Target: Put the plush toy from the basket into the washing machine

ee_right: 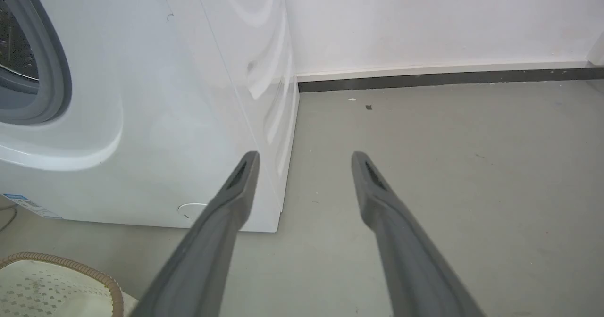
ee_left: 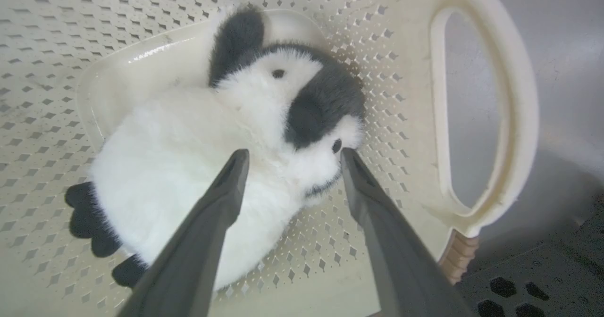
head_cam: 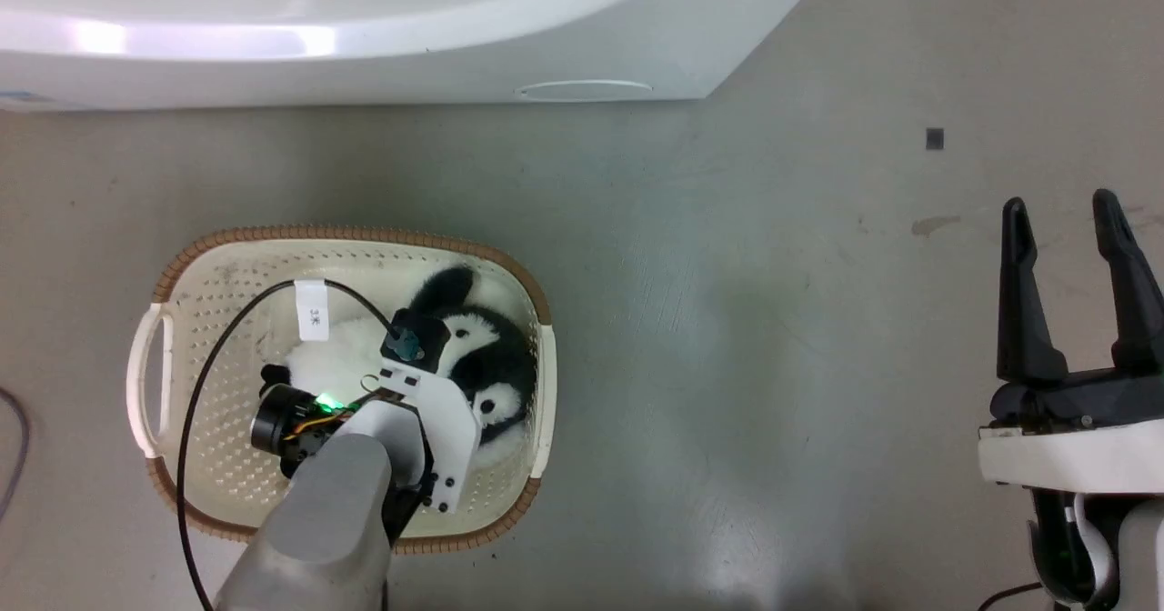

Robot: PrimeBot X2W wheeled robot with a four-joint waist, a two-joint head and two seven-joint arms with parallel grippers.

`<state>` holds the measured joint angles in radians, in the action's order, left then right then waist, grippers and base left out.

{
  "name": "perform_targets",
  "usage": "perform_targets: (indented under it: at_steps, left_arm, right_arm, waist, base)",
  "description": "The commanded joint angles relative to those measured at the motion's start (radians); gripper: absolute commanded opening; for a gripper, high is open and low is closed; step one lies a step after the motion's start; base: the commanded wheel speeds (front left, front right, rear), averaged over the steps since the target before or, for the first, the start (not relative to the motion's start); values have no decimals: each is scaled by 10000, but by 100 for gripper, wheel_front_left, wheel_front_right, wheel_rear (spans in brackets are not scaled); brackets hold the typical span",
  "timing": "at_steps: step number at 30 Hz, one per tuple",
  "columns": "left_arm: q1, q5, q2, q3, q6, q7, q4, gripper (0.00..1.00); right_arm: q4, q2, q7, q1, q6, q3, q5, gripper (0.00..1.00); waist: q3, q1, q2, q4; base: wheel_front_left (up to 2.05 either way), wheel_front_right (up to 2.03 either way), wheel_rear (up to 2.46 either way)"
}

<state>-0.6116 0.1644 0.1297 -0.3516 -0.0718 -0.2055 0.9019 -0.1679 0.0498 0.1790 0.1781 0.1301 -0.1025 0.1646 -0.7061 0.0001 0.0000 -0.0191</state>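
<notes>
The black-and-white plush toy (head_cam: 496,356) lies in the right half of the cream basket (head_cam: 227,320) on the floor, and the left wrist view shows its white belly (ee_left: 188,156) and its face. My left gripper (ee_left: 292,159) is open, reaching down into the basket, its fingers on either side of the toy's head and not closed on it. In the head view my left arm covers part of the toy. My right gripper (head_cam: 1059,211) stands open and empty over bare floor at the right. The washing machine (head_cam: 364,38) stands behind the basket, its grey-gasketed porthole (ee_right: 42,71) at the left edge of the right wrist view.
A black cable (head_cam: 195,384) loops from my left arm over the basket. Another cable (head_cam: 14,447) lies on the floor at the far left. A wall with a dark skirting (ee_right: 448,77) runs behind the washer. Grey floor (head_cam: 773,320) stretches between the basket and my right arm.
</notes>
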Motion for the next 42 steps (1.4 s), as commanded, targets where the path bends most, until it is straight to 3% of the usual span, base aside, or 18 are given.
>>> perform_targets:
  at_steps: [1,20,39,40,42]
  left_arm:
    - [-308,43,90,-142,60,-101,269,100]
    - [-2077,416,231,-1185,339,-338,2220,100]
    - [-3297,907,496,-2092,396,-428,3889,100]
    - [-3275,932,503,-2096,368,-463,3889,4]
    - [-3256,953,512,-2101,348,-478,3889,0]
  right_arm:
    - [-105,3,95,221,4,-61,134,100]
    - [-780,4,490,620,5,-348,291,100]
    - [-1124,4,828,1083,6,-402,684,100]
    - [-1106,4,828,1091,6,-397,699,100]
    - [-1086,4,828,1099,6,-390,714,100]
  waist:
    - [-220,-1,0,10]
    - [-2166,-1,0,175]
    - [-3362,-1,0,15]
    - [-3328,-1,0,-2]
    - [-3292,-1,0,-22]
  base:
    - [0,0,0]
    - [0,0,0]
    - [0,0,0]
    - [0,0,0]
    - [0,0,0]
